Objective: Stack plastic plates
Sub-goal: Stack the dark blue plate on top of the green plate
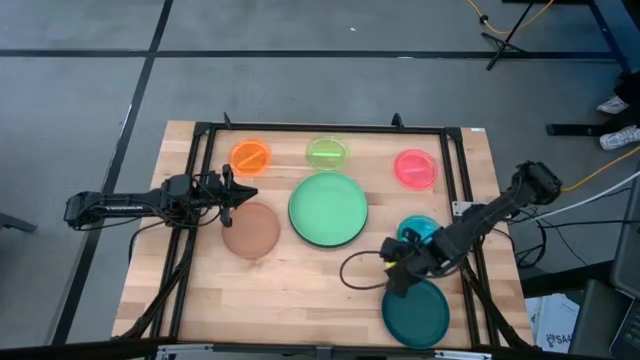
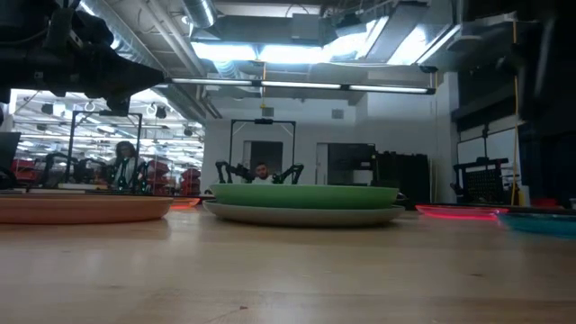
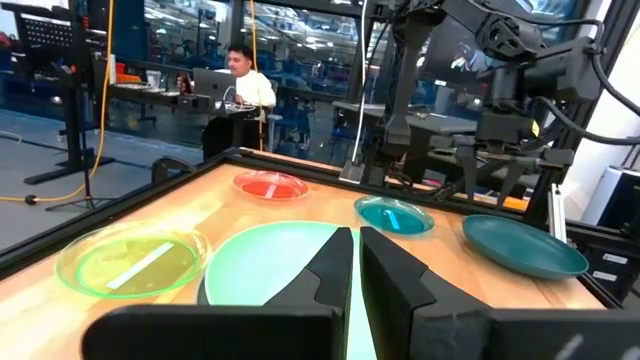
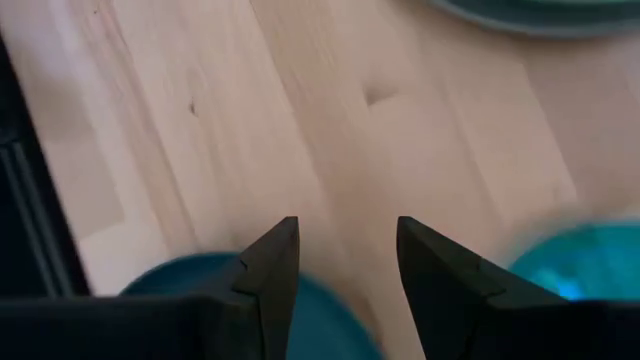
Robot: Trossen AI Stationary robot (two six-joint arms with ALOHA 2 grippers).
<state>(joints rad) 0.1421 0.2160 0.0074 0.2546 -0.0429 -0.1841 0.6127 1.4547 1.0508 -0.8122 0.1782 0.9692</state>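
The light green plate [image 1: 328, 208] lies on the grey plate [image 2: 306, 215] at the table's middle. The brown plate [image 1: 250, 230] rests flat to its left. The orange [image 1: 250, 157], lime [image 1: 326, 152] and pink [image 1: 415, 168] plates line the far side. The cyan plate [image 1: 418, 230] and the dark teal plate [image 1: 415, 312] lie on the right. My left gripper [image 1: 235, 192] is shut and empty, hovering by the brown plate's far rim. My right gripper [image 4: 348, 270] is open over bare wood between the dark teal plate [image 4: 190, 280] and the cyan plate [image 4: 575, 260].
A black metal frame [image 1: 455, 160] borders the wooden table top. A black cable [image 1: 355, 270] loops across the wood beside the right gripper. Bare wood shows along the near side, left of the dark teal plate. People sit in the room beyond the table [image 3: 245, 85].
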